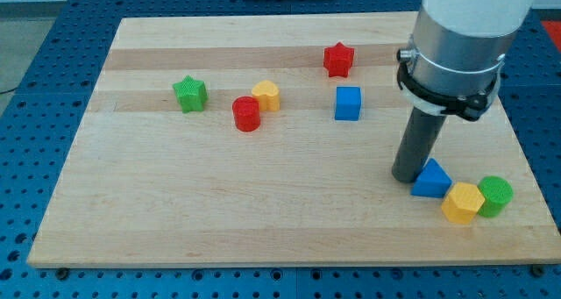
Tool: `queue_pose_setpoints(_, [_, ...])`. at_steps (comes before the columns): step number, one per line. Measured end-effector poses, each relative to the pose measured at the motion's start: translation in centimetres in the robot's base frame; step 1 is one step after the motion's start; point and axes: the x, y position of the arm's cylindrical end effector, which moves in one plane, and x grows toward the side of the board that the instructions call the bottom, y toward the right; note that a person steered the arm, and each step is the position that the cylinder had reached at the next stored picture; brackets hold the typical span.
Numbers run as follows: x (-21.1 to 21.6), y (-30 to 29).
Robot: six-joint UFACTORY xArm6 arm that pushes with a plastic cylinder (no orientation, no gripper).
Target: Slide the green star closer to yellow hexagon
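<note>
The yellow hexagon [462,202] sits near-right, hemmed in by a green cylinder [495,195] and blue triangle [431,180]. No pincer is fitted, only my tip [408,176], touching the triangle. The green star [189,94] is parked far-left, so the red cylinder [247,113] could easily get clipped on the way.

A small green star [189,94] sits flat on the wooden board, near its left edge and toward the top. The yellow hexagon [462,202] lies well apart, by the bottom right corner, wedged between a blue and a green block, touching both.
</note>
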Motion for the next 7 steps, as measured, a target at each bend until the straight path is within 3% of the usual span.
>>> queue_pose_setpoints(3, [0.0,-0.6])
queue_pose_setpoints(4, [0.9,-5.3])
queue_pose_setpoints(6, [-0.2,-31.1])
queue_pose_setpoints(7, [-7.9,-39.7])
